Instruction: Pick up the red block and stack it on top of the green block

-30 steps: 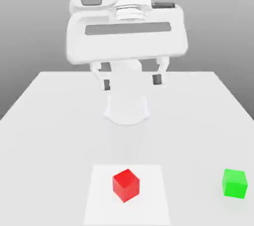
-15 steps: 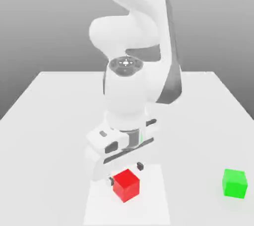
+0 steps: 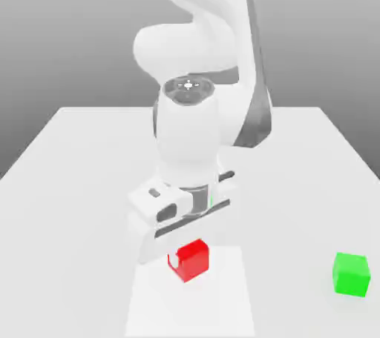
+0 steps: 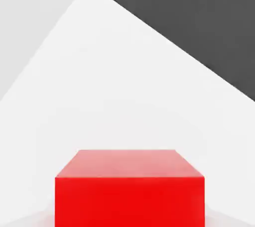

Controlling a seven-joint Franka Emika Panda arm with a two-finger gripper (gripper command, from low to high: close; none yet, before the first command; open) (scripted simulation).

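In the exterior view's lower right, the green block [image 3: 350,275] is being supported by the table [image 3: 297,210]. At lower centre, over the white square [image 3: 189,310], the red block [image 3: 191,261] is being clamped between the fingers of the gripper [image 3: 190,253]

Carries directly, on a pale tabletop [image 3: 74,218], a green block [image 3: 350,275] towards the exterior view's right and a flat whiter patch [image 3: 189,310].
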